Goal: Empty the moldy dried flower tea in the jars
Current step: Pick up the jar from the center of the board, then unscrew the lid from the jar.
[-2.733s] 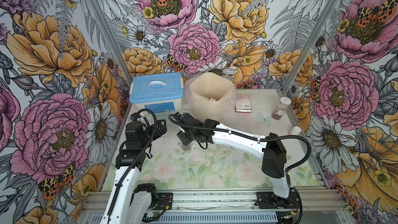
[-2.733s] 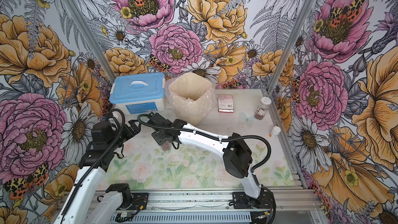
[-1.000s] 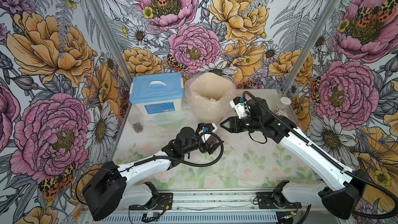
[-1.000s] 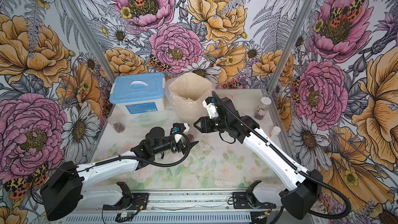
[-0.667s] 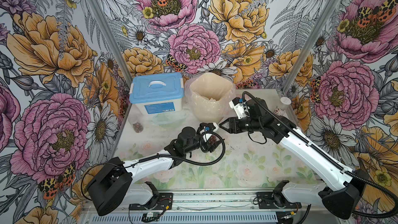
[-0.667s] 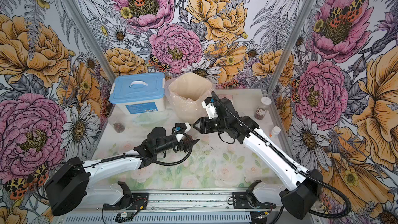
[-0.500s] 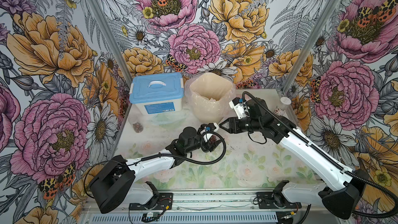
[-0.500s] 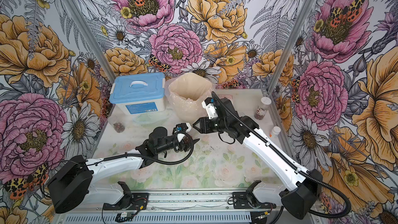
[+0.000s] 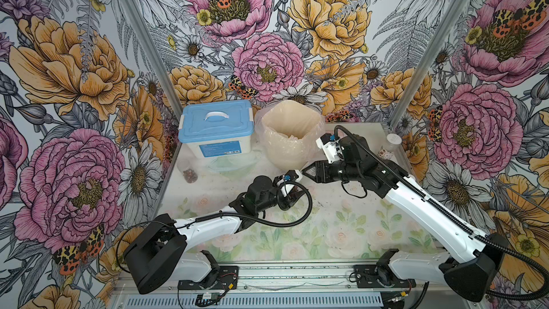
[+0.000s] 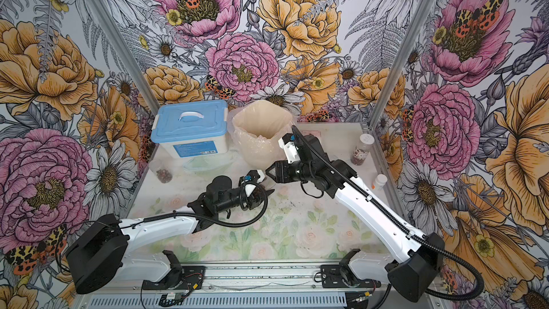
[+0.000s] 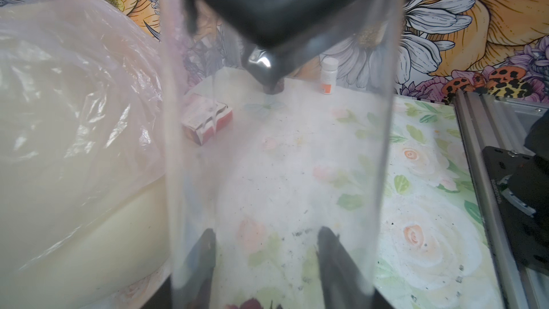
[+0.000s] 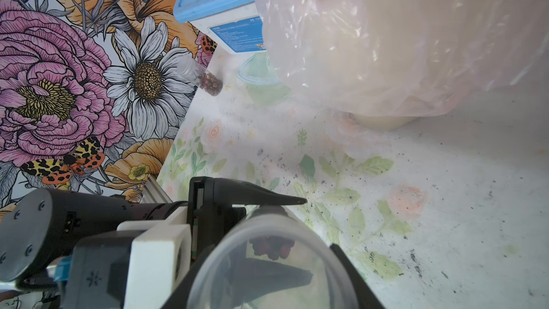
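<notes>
Facing walls [image 9: 267, 63] papered in big pink and orange blooms, daisies, ferns and spotted moths. Meeting at metal posts [image 9: 142, 34] in the back corners. Looking down on a bench [image 9: 341, 233] printed with pale roses and green leaves, carrying dark specks. Ending at a metal rail [image 9: 297, 269] in front.
</notes>
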Controlling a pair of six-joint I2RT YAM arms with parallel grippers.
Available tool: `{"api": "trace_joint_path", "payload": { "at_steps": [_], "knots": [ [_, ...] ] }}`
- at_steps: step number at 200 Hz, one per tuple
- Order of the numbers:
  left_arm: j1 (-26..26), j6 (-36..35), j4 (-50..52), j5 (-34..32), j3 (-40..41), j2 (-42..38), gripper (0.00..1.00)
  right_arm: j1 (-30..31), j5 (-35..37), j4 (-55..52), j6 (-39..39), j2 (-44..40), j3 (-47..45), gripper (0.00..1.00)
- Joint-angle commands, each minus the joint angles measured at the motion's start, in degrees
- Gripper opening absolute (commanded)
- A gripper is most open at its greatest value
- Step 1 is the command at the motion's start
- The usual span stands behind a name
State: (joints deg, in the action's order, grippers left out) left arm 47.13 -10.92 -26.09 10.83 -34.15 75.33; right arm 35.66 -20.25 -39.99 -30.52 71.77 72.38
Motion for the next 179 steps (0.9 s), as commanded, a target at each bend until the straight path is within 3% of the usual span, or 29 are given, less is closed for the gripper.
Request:
{"api": "trace_joint_path", "payload": {
  "at_steps": [1, 36, 55, 110, 179],
  "knots": [
    [0.22, -1.31, -1.46, -4.88, 0.54, -2.69, 0.48, 0.37, -0.57, 0.06, -0.38, -0.35, 1.59, 0.55],
    [0.67, -5.82, 2.22, -9.16, 1.36, -5.0, 0.44, -0.48, -3.03, -0.14, -0.4, -1.57, 3.59, 0.88],
    [1.27, -8.56, 3.71, -11.88, 1.93, -6.54, 0.44, -1.41, -3.65, -0.59, -0.02, -2.51, 4.09, 0.95],
    [3.26, -18.2, 6.79, -18.62, 3.25, -9.06, 0.44, -4.29, -7.73, -3.6, -0.3, -1.24, 5.31, 0.95],
    [4.59, -21.47, 6.76, -24.12, 4.03, -9.36, 0.43, -4.96, -10.14, -6.02, -0.71, 1.98, 4.88, 0.79]
  ]
}}
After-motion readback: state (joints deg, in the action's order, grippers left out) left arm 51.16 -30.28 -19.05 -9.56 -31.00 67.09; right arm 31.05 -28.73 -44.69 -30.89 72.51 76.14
